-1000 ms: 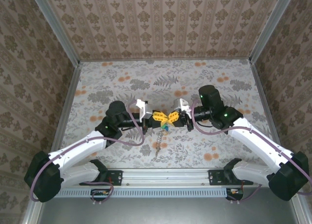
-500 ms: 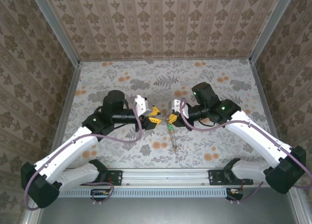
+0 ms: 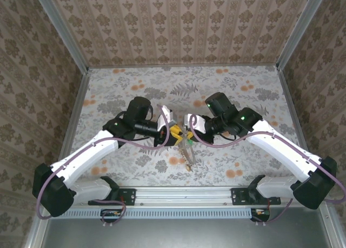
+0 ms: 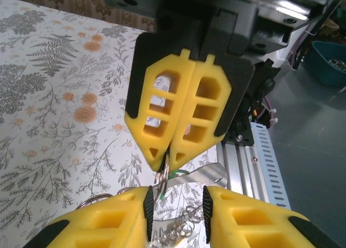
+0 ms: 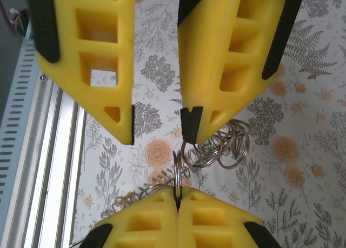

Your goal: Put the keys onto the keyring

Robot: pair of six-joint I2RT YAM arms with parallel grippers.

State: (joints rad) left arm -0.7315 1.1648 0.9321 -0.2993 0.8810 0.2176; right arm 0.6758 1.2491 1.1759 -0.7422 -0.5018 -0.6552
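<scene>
Over the middle of the table my two grippers meet tip to tip. My right gripper (image 5: 177,196) is shut on the keyring (image 5: 177,175), a thin metal ring standing on edge. More rings (image 5: 227,145) and a green-headed key (image 5: 208,146) hang off it. My left gripper (image 4: 175,205) is open, its pads on either side of the keyring (image 4: 162,179) and a silver key blade (image 4: 216,175), gripping nothing. From above, the bunch of keys (image 3: 188,153) dangles below the right gripper (image 3: 186,133) and the left gripper (image 3: 174,133).
A coiled wire or chain (image 4: 181,226) trails from the bunch down to the flowered table (image 3: 243,91). The aluminium rail (image 3: 184,194) with the arm bases runs along the near edge. Patterned walls (image 3: 43,86) close in the left, right and back.
My left gripper went from shut to open, drew back to the left, then came in again around the ring. The right gripper, still shut, has come down a little with the bunch.
</scene>
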